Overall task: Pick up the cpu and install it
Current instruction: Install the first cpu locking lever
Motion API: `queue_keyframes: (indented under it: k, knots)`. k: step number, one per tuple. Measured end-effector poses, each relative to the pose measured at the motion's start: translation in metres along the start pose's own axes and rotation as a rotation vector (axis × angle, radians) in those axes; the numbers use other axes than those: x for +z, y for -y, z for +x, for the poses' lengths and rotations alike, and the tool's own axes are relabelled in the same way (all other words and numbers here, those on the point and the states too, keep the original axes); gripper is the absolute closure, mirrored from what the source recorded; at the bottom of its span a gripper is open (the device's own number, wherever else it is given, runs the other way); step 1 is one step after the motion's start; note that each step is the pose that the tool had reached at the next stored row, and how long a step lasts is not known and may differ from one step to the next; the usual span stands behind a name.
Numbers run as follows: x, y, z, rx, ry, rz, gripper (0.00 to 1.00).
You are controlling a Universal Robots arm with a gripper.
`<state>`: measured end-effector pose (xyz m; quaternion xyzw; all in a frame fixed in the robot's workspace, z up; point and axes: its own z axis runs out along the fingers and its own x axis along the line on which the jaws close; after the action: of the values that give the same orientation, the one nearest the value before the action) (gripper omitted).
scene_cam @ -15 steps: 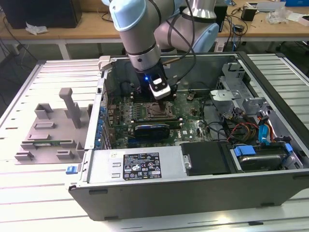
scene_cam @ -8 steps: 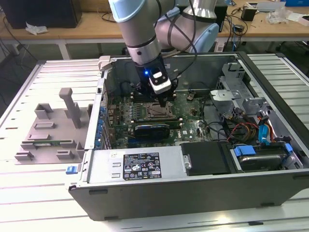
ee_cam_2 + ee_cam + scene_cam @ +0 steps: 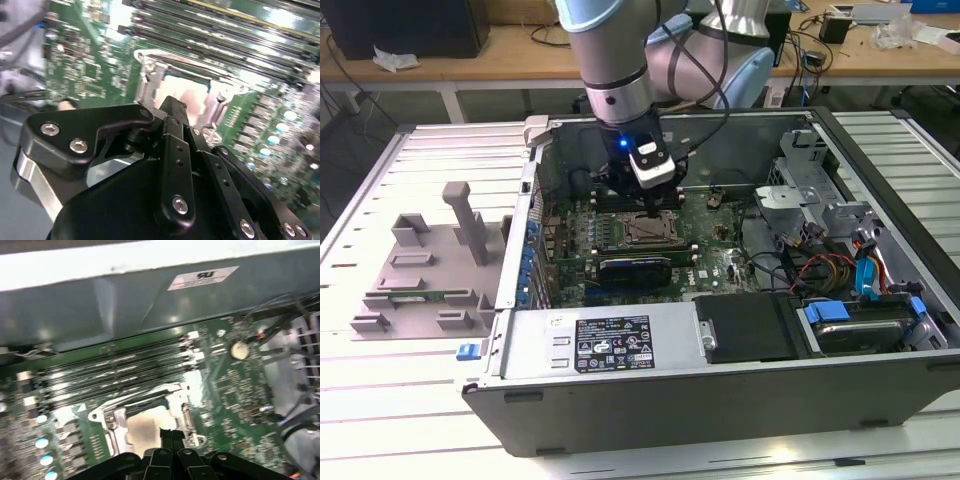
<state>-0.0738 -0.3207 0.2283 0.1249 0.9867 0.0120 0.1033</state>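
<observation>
My gripper (image 3: pixel 653 208) hangs inside the open computer case (image 3: pixel 720 390), just above the metal-framed socket (image 3: pixel 651 232) of the green motherboard (image 3: pixel 720 262). In both wrist views the black fingertips (image 3: pixel 172 436) stand pressed together with nothing visible between them, right over the socket (image 3: pixel 186 92). A pale flat square (image 3: pixel 144 426) lies inside the socket frame. I cannot tell whether that square is the cpu or the socket's bare contact field.
Memory slots (image 3: pixel 115 371) run beside the socket toward the case wall. Cables (image 3: pixel 820 268) and a drive bay (image 3: pixel 860 325) fill the case on the exterior view's right. A grey parts holder (image 3: pixel 430 265) stands on the table at the exterior view's left.
</observation>
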Motion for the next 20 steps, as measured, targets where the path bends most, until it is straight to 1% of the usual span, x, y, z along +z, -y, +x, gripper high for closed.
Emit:
queue_keyframes:
  k: [1,2,3,4,5,6,7,8,13,17,18,20]
  knots:
    - [0.0002,-0.0002,-0.0007,0.0,-0.0169,0.0044,0.89]
    - [0.0005,-0.0005,-0.0019,0.0,-0.0365,0.0095,0.89]
    - [0.001,-0.001,-0.0041,0.0,-0.067,0.0173,0.89]
    - [0.0019,-0.0019,-0.0076,0.0,-0.1182,0.0304,0.89]
    - [0.0023,-0.0024,-0.0095,0.0,-0.143,0.0368,0.89]
    - [0.0026,-0.0028,-0.0108,0.0,-0.161,0.0415,0.89]
    - [0.003,-0.0032,-0.0125,0.0,-0.1837,0.0474,0.89]
    - [0.0034,-0.0036,-0.0138,0.0,-0.1944,0.0502,0.89]
    - [0.0037,-0.0038,-0.0149,0.001,-0.1946,0.0503,0.89]
    - [0.0065,-0.0072,-0.0285,0.001,-0.1944,0.0505,0.89]
    - [0.0059,-0.0074,-0.0287,0.001,-0.1944,0.0508,0.89]
    - [0.0017,-0.0076,-0.0296,0.001,-0.1943,0.0508,0.89]
